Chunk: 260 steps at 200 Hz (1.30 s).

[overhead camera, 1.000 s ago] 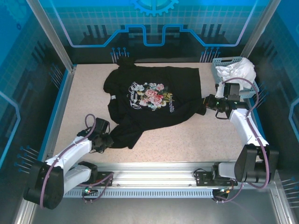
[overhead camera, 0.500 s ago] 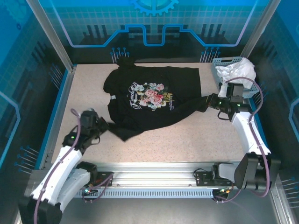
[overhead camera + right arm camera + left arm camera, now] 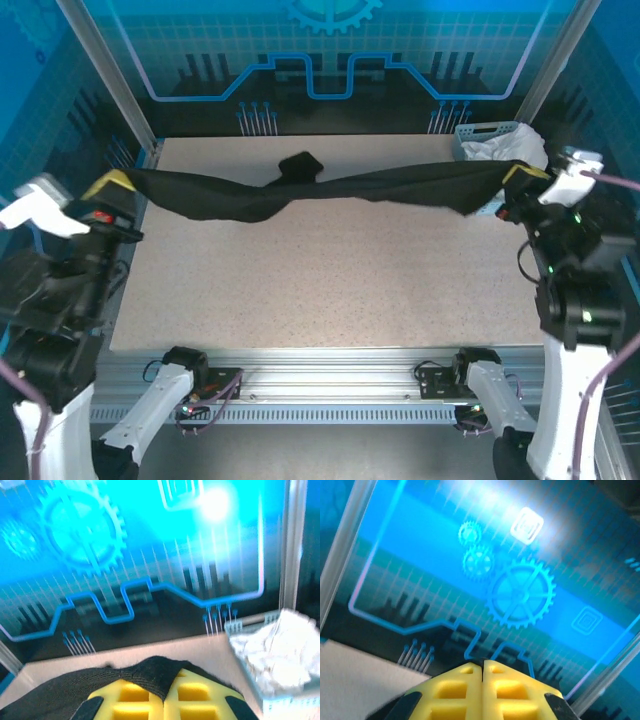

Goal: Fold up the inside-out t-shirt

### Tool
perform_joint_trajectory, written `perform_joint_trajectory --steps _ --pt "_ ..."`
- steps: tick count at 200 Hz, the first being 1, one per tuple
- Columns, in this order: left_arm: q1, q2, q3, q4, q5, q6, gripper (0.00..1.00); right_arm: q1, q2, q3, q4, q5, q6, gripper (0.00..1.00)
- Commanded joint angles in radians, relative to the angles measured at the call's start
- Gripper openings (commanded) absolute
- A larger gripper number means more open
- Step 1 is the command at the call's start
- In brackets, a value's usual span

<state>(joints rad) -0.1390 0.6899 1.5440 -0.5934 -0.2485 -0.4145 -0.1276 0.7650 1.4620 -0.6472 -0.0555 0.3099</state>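
Observation:
The inside-out t-shirt (image 3: 300, 185) hangs in the air as a long black band stretched across the far half of the table, sagging slightly, with a bunched lump at its middle. My left gripper (image 3: 115, 185) is raised at the left end, yellow fingers shut on the cloth. My right gripper (image 3: 525, 173) is shut on the right end at about the same height. In the left wrist view the left gripper (image 3: 482, 665) has its fingers pressed together with a dark sliver at the tips. In the right wrist view black cloth (image 3: 150, 672) drapes over the tips of the shut right gripper (image 3: 167, 692).
A pale blue basket (image 3: 468, 140) at the far right corner holds a crumpled white garment (image 3: 515, 145), also in the right wrist view (image 3: 280, 650). The speckled table (image 3: 320, 290) lies bare under the shirt. Blue panel walls and metal posts ring the workspace.
The shirt lay on the table, floral print up, each gripper at an edge. Both arms have risen and spread apart, lifting and stretching it into a hanging band.

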Motion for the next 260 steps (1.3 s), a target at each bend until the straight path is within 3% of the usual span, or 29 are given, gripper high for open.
perform_joint_trajectory --steps 1,22,46,80,101,137,170,214,260 --pt "0.010 0.152 0.037 -0.064 -0.069 0.103 0.00 -0.014 0.021 0.014 -0.046 0.047 -0.013 0.00" --pt "0.039 0.279 0.044 0.015 -0.096 0.126 0.00 -0.014 0.100 0.009 0.006 0.042 0.006 0.00" --pt "0.152 0.479 0.138 0.070 -0.012 0.090 0.00 -0.013 0.238 0.003 0.130 0.053 0.018 0.00" --pt "0.226 0.799 0.436 0.034 0.042 0.094 0.00 -0.008 0.495 0.132 0.210 0.000 0.025 0.00" --pt "0.236 0.888 0.616 -0.012 0.087 0.094 0.00 -0.003 0.571 0.253 0.162 -0.027 0.012 0.00" --pt "0.236 0.754 0.638 0.033 0.133 0.102 0.00 0.009 0.507 0.324 0.097 -0.025 -0.042 0.00" --pt "0.236 0.511 0.521 0.094 0.169 0.089 0.00 0.011 0.345 0.319 0.037 -0.014 -0.072 0.00" --pt "0.236 0.285 0.569 0.051 0.204 0.087 0.00 0.012 0.121 0.374 -0.057 0.013 -0.089 0.00" --pt "0.236 0.247 0.703 0.032 0.172 0.154 0.00 0.011 0.015 0.482 -0.105 0.075 -0.115 0.00"
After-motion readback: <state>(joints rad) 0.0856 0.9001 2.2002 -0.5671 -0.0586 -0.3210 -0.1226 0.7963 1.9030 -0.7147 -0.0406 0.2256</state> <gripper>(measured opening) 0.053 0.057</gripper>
